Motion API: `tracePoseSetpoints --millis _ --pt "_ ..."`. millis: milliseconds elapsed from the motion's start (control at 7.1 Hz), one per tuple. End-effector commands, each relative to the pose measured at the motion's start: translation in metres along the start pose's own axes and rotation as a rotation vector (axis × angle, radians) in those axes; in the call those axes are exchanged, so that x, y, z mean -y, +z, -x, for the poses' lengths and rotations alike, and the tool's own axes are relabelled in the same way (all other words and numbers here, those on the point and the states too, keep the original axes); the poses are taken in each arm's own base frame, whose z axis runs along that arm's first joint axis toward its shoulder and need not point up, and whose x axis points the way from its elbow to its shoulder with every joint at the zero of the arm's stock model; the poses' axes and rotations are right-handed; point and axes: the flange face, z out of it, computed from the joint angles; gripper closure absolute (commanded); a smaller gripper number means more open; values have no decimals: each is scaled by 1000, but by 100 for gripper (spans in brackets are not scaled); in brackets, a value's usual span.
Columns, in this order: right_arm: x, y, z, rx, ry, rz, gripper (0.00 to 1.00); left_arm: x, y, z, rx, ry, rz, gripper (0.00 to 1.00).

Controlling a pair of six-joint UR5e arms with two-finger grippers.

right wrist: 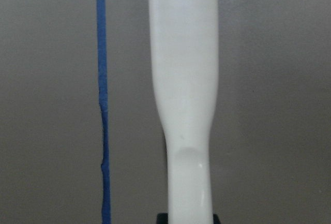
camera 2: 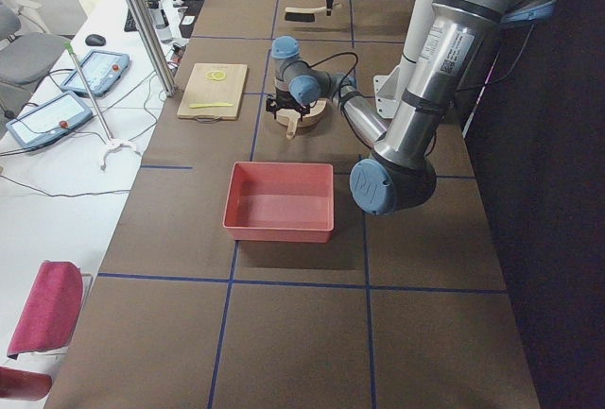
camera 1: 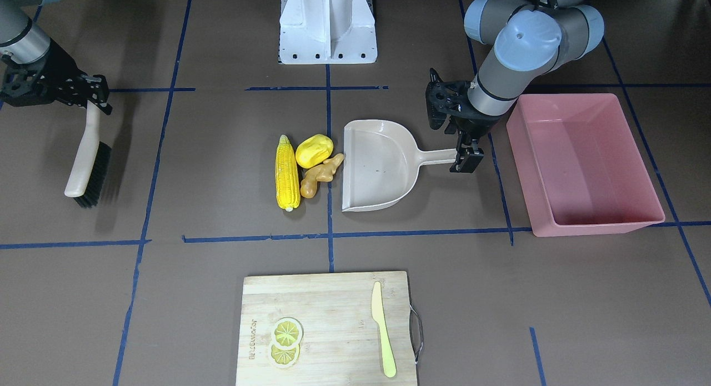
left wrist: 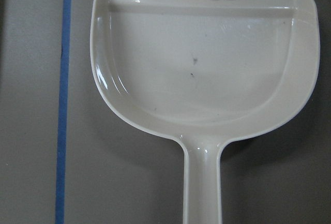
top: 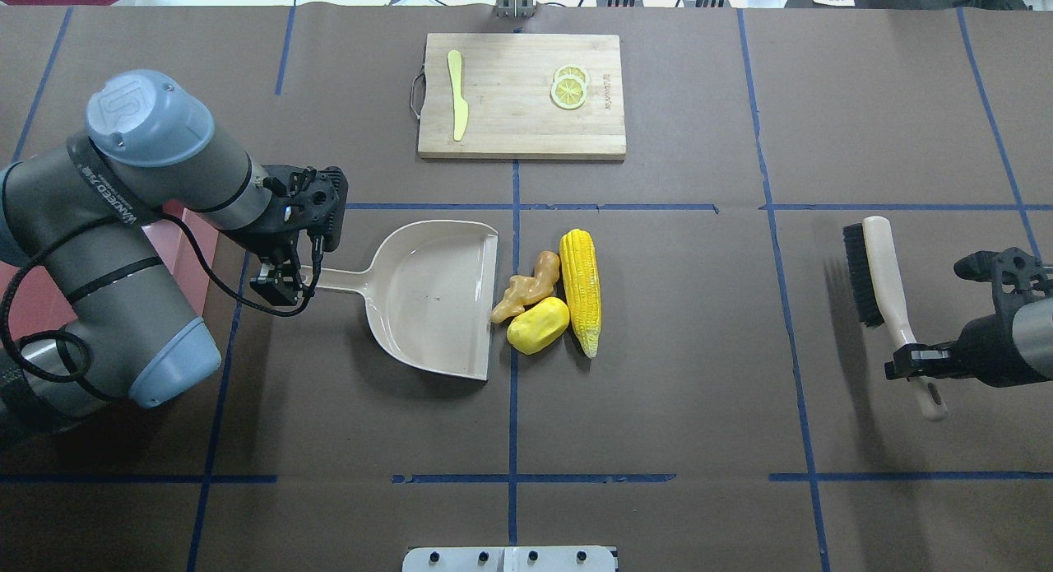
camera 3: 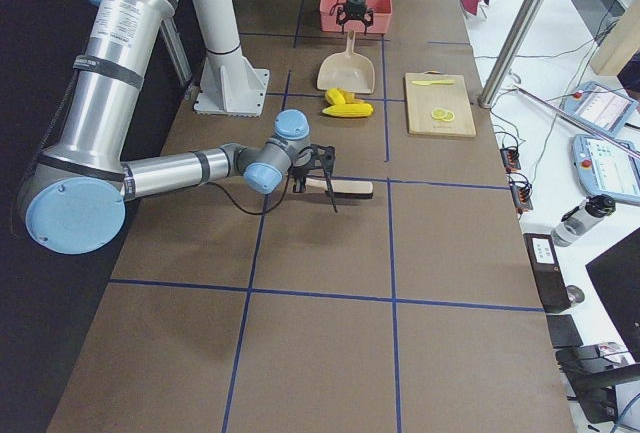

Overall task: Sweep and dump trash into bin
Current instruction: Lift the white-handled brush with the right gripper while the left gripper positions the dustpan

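The yellow corn cob [camera 1: 288,174], the rounded yellow lumpy piece [camera 1: 314,150] and the tan-orange ginger root [camera 1: 321,174] lie together on the table. They sit right at the open mouth of a beige dustpan [camera 1: 377,166]. My left gripper [camera 1: 465,157] is open above the end of the dustpan's handle. The pink bin [camera 1: 583,164] stands empty just beyond that gripper. My right gripper [camera 1: 91,100] is shut on the handle of a black-bristled brush [camera 1: 89,164], far from the trash. In the overhead view the corn [top: 580,290], dustpan [top: 436,296] and brush [top: 876,276] show too.
A wooden cutting board [camera 1: 328,330] with two lemon slices [camera 1: 286,341] and a pale yellow-green knife [camera 1: 383,330] lies across the table from the robot. The white robot base [camera 1: 328,25] is at the robot's edge. Blue tape lines mark the brown table.
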Motion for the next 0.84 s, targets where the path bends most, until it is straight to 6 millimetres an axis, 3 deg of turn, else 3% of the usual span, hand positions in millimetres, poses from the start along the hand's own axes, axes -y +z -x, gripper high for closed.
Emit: tracePoseSetpoints --millis 0,282,563,704 --pt "2 4 20 17 -31 -18 100 7 20 -11 3 13 85 0" --pt "-2 6 27 22 -43 -12 100 19 40 -29 -4 36 110 1" --pt "-4 11 39 31 -57 -13 100 25 50 -23 13 34 134 8" --pt "-3 11 44 40 -63 -15 100 30 57 -30 24 50 148 23"
